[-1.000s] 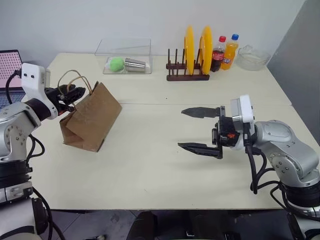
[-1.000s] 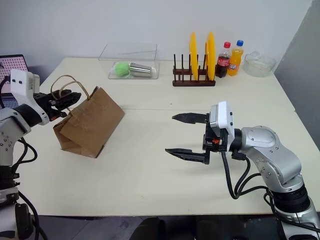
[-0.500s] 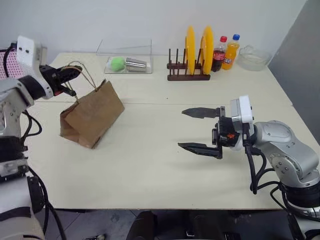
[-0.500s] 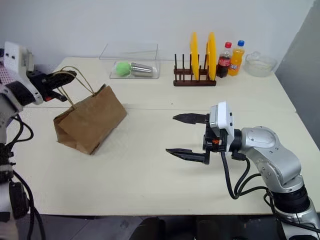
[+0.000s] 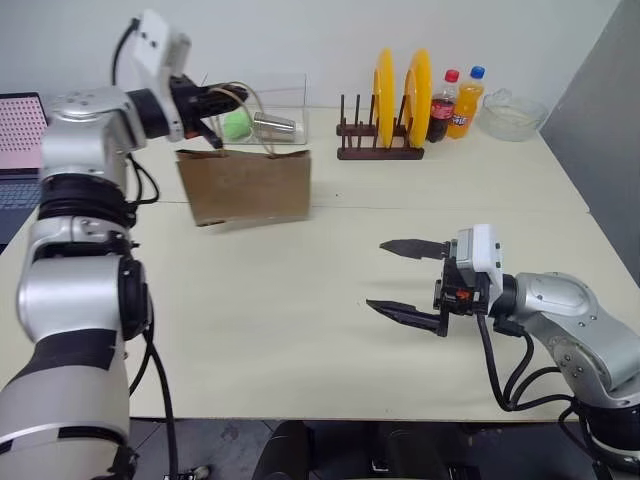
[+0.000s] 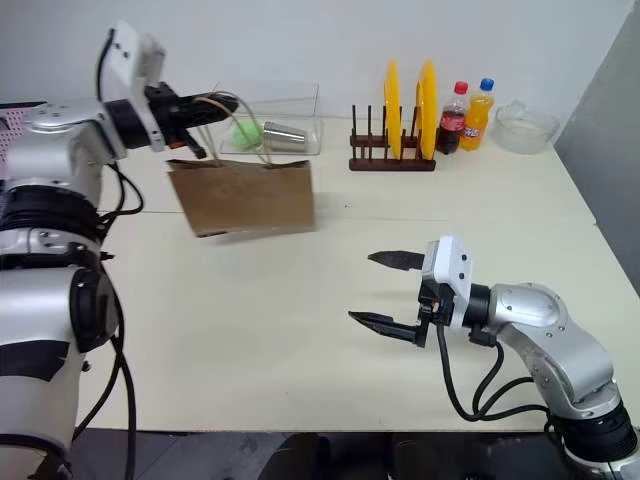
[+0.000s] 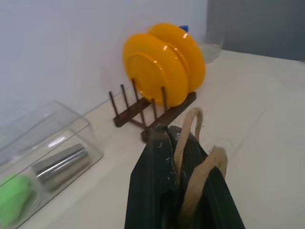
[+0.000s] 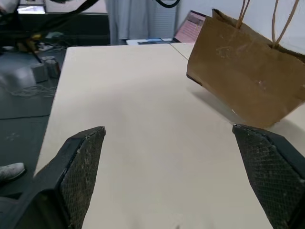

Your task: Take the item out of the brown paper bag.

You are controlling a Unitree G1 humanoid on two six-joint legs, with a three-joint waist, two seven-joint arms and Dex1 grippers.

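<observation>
Left gripper (image 5: 222, 100): clamped tight on the loop handles (image 5: 252, 112), just beside the clear box (image 5: 262, 115).
Brown paper bag (image 5: 247, 186): hanging off the table (image 5: 300, 330), in front of that box.
Right gripper (image 5: 402, 279): fingers spread wide, holding nothing, well apart from the bag.
Item: can't tell where it is.

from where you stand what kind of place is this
Probably a robot lab or test room set up like a kitchen: a plain table holding a plate rack with yellow plates and some soda bottles, and a laptop off beside the table.
</observation>
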